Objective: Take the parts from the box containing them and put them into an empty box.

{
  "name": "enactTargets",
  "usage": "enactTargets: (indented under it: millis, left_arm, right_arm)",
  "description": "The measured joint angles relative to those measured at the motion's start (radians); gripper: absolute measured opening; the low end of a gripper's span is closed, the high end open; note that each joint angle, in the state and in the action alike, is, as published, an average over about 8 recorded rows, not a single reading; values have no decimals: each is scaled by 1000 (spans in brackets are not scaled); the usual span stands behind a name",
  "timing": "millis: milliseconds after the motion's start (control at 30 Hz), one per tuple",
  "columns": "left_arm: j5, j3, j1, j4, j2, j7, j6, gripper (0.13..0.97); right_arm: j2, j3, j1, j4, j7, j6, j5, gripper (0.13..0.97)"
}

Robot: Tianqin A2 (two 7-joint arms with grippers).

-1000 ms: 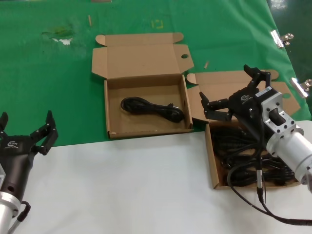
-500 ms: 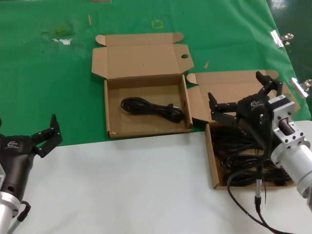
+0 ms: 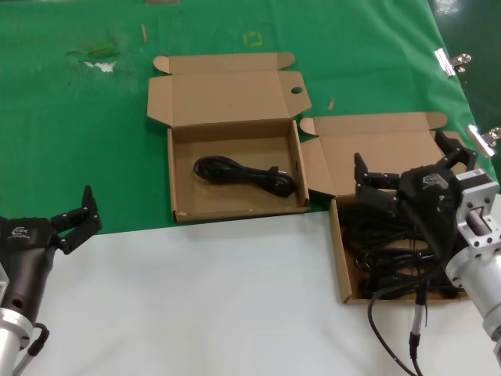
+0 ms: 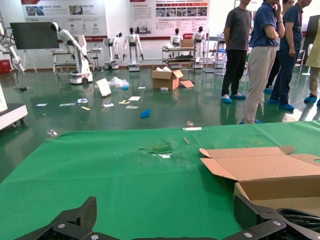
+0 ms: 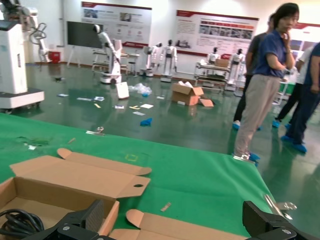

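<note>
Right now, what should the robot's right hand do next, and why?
Probably keep drawing the open right tool back, away from the boxes. It hangs just above the full box, holding nothing, and the other box already has one cord.

2 shallow brown cardboard boxes, both w/ hinged lids laid open toward the far side. Source box (image 3: 342,258) sits near right, on the white surface, lid (image 3: 383,149) back on the green cloth; packed w/ a tangle of black power cords (image 3: 383,247), partly hidden behind the right arm. Receiving box (image 3: 178,176) lies far left of it on the green cloth, just beside it; round hole at lid's right tab. One coiled black cord (image 3: 244,175) lies inside, slanting across the floor, plug end to the right.
</note>
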Motion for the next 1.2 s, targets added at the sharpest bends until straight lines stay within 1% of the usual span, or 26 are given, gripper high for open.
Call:
enactTargets:
  millis: [467, 1200]
  left_arm:
    - [0, 0, 0, 0, 0, 0, 0, 966]
    - [0, 0, 0, 0, 0, 0, 0, 966]
  right_arm:
    - [-26, 36, -76, 47, -28, 67, 75, 966]
    - [-27, 38, -81, 50, -30, 71, 79, 966]
